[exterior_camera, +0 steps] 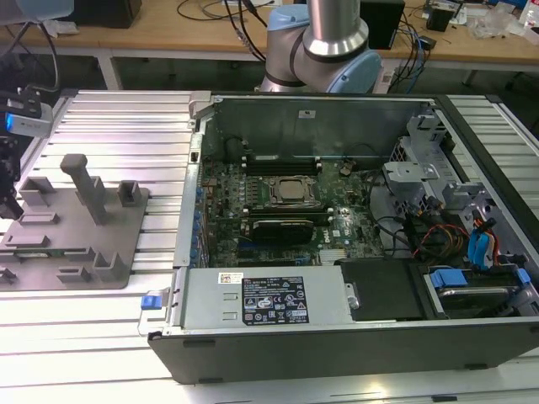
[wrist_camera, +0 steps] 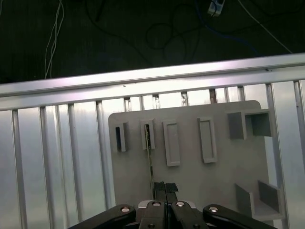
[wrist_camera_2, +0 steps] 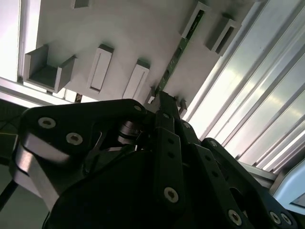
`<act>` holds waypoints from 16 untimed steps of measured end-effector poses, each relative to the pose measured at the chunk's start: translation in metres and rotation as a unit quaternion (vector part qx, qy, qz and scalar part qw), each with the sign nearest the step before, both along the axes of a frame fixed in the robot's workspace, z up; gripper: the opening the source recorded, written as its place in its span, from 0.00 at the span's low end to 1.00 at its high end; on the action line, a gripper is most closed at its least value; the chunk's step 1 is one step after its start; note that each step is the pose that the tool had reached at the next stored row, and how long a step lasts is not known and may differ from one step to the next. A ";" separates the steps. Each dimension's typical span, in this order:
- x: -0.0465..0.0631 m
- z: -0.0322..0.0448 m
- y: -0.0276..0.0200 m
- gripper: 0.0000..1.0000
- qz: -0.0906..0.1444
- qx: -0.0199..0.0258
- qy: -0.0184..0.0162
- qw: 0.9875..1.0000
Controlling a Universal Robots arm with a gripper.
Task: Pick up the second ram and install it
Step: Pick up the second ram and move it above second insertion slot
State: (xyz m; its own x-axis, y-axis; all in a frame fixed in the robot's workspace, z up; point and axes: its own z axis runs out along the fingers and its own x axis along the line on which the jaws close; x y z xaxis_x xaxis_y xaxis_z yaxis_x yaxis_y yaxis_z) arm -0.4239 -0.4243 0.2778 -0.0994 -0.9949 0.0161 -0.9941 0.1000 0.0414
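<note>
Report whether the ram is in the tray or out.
In: the second ram stands edgewise on the grey tray, its end in a slot.

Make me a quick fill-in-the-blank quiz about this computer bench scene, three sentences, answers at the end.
1. The memory stick stands on edge on the ___ tray.
2. The hand sits at one ___ of the memory stick.
3. In the exterior view, the tray lies to the ___ of the computer case.
Missing words: grey, end, left.
</note>
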 end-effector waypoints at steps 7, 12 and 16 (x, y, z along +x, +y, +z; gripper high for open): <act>0.000 -0.0141 0.0000 0.08 0.002 0.000 0.000 1.000; 0.000 -0.0227 -0.0025 0.08 0.004 0.000 0.000 1.000; 0.000 -0.0284 -0.0062 0.08 0.004 0.000 0.000 1.000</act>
